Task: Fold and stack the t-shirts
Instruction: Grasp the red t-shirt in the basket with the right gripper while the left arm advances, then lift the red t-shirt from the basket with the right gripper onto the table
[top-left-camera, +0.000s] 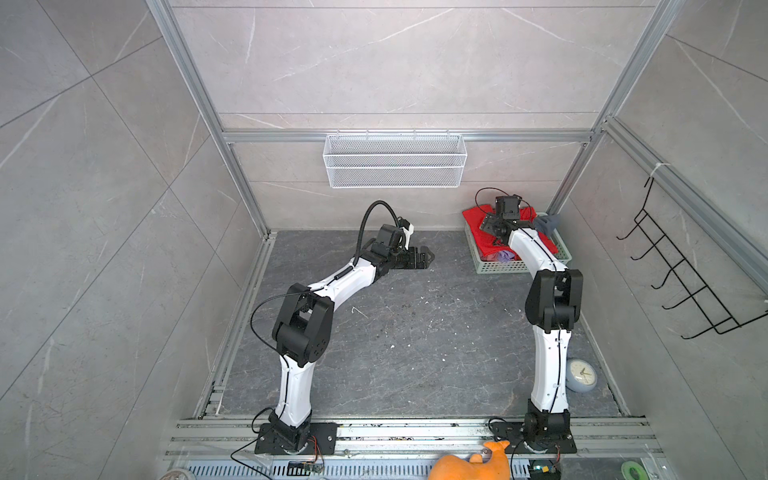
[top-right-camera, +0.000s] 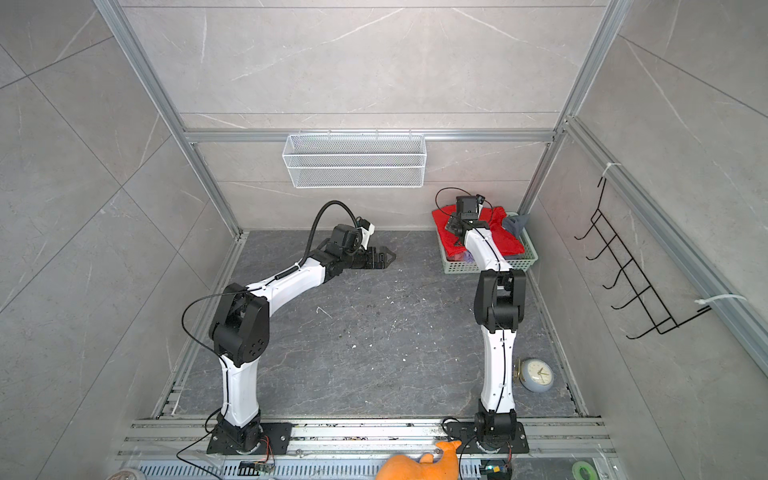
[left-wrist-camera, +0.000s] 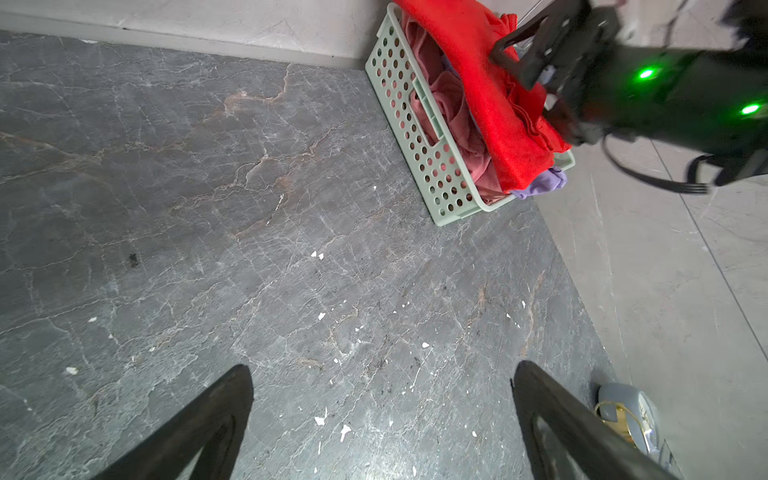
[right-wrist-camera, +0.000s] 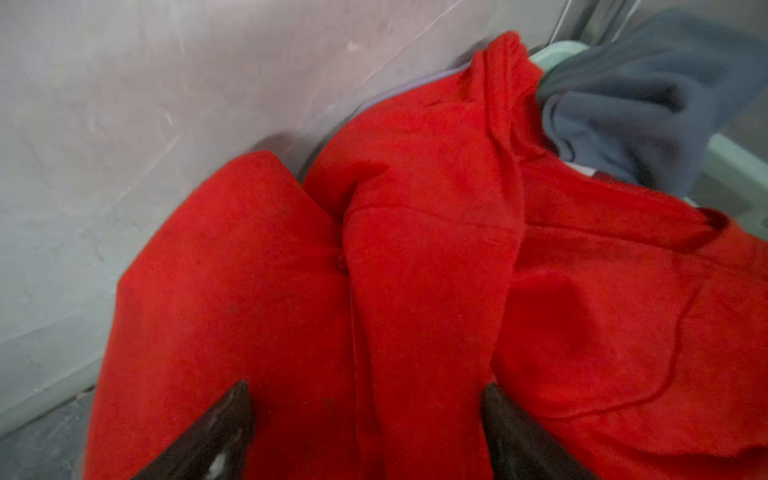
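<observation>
A bright red t-shirt (top-left-camera: 473, 219) (top-right-camera: 444, 220) (right-wrist-camera: 415, 249) lies crumpled on top of a pale green perforated basket (top-left-camera: 498, 268) (left-wrist-camera: 399, 83) in the far right corner. Under it show a dusty pink t-shirt (left-wrist-camera: 453, 104) and a lavender one (left-wrist-camera: 540, 185) (top-left-camera: 505, 255). A dark grey t-shirt (right-wrist-camera: 623, 104) (top-left-camera: 546, 222) hangs over the basket's right rim. My right gripper (right-wrist-camera: 368, 386) (top-left-camera: 490, 227) is down on the red cloth, jaws apart with a ridge of cloth between them. My left gripper (left-wrist-camera: 380, 370) (top-left-camera: 430, 255) hovers open and empty over bare floor, left of the basket.
A white mesh basket (top-left-camera: 395, 160) hangs on the back wall and a black wire rack (top-left-camera: 681, 274) on the right wall. A small clock (top-left-camera: 582, 374) lies near the right arm's base. An orange plush toy (top-left-camera: 473, 463) and a green tape roll (top-left-camera: 633, 471) sit at the front edge.
</observation>
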